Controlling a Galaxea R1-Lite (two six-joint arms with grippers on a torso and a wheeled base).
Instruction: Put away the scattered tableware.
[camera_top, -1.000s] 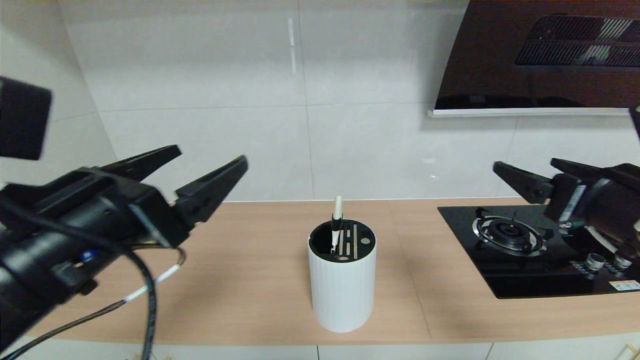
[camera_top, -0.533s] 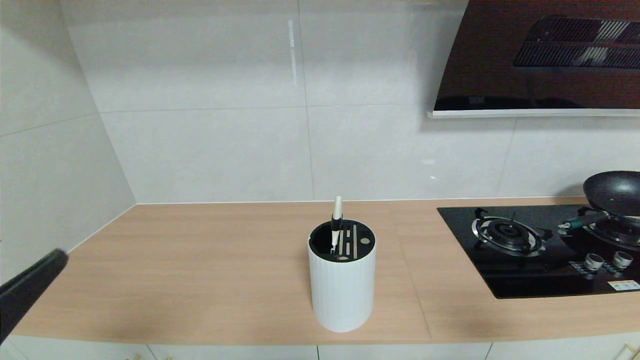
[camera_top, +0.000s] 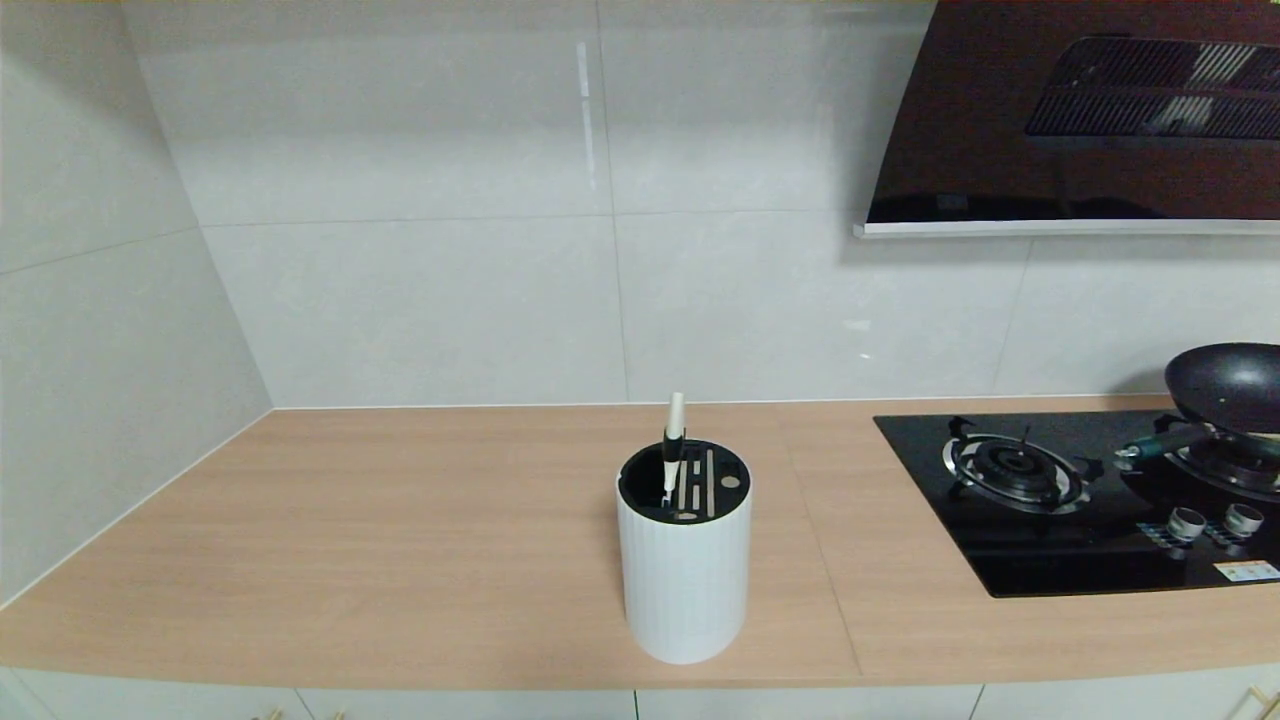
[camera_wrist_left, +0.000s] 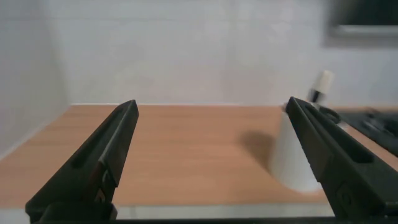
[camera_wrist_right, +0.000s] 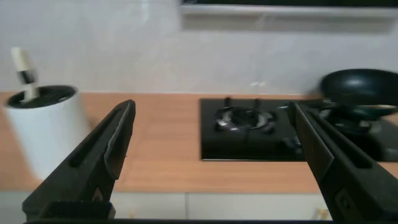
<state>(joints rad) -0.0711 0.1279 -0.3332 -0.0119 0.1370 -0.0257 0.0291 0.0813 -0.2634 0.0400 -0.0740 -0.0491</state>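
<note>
White holder, cream-handled utensil slotted upright, hob at its 3 o'clock. Left gripper and right gripper: fingers spread, empty. Stowing judged near done; next, locate further tableware.

Bright, diffuse light from above. Glare streak on wall tiles; glossy hood w/ reflections, soft shadow under it. Faint shadow beside holder on surface.
</note>
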